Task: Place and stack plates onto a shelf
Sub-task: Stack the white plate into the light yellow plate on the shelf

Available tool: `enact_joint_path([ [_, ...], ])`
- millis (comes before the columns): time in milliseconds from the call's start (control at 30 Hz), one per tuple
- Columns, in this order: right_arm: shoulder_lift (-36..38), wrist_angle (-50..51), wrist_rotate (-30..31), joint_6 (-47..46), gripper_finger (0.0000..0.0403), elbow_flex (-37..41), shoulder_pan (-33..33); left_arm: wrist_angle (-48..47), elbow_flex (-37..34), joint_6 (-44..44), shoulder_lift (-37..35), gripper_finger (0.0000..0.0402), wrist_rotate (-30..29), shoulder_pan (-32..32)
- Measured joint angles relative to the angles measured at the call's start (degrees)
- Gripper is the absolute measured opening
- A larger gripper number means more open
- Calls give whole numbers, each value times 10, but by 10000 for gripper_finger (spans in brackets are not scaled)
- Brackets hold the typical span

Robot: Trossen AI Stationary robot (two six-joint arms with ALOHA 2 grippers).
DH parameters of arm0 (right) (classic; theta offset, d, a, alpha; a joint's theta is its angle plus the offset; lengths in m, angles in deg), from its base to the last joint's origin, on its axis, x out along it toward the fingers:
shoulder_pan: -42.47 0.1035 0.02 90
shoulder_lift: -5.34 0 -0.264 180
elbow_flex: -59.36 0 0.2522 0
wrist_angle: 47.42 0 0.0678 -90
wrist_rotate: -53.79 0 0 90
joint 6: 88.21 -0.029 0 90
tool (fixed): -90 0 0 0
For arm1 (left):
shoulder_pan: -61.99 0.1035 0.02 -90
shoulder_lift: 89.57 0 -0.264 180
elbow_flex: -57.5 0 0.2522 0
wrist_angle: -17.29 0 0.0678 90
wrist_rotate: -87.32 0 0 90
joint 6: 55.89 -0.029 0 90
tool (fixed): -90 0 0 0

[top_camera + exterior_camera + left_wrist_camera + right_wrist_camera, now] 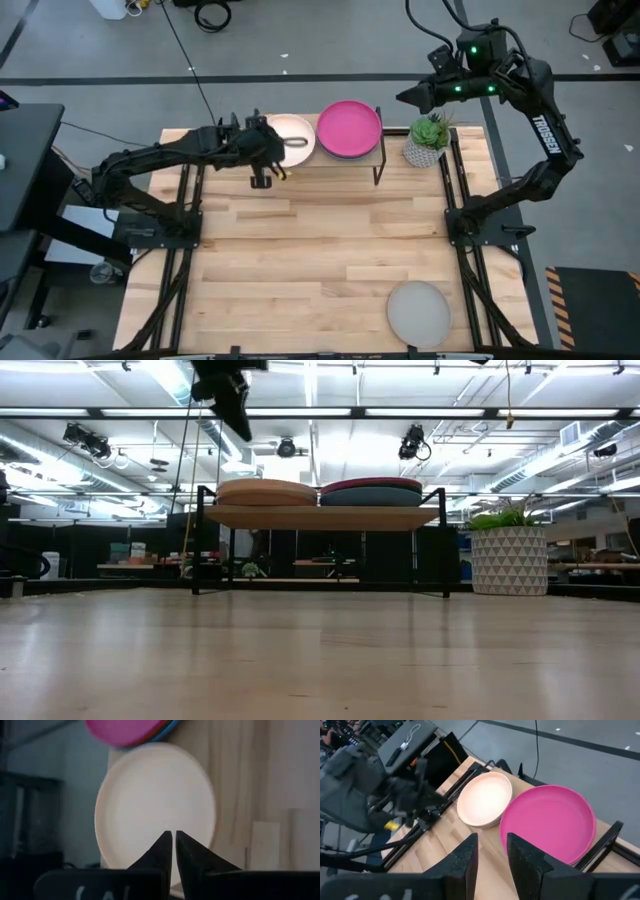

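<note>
- Now, the left gripper [262,180], fingers pressed together and empty, hovers beside the shelf [372,158]; two plate stacks sit there.
- Fetch the grey plate [419,312], far across the counter [300,250].
- Right gripper [490,852]: slightly spread, above the shelf.

Just past the left gripper [173,837], the cream plate [157,805] looks smooth and matt, as does the magenta plate [349,128]; the shelf [320,517] has a light wooden top on thin black metal legs.
</note>
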Motion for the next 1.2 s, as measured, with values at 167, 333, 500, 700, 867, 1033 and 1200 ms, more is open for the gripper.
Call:
enact_joint_path([
  [167,-6,-1,-1,0,109,0,17,2,-1,40,20,29,60,49],
  [333,-14,-2,-2,0,109,1,50,22,-1,64,47,29,109,90],
  [500,-15,30,-27,34,109,1,113,29,-1,87,77,29,145,109],
  [700,-21,135,12,91,109,12,220,53,-1,87,62,20,148,93],
  [867,-15,156,42,99,109,73,303,87,-1,99,13,6,186,67],
  [1033,2,122,55,77,112,197,380,130,-1,148,-24,7,224,43],
  [1200,28,18,23,40,119,359,446,173,-1,149,-42,6,227,8],
])
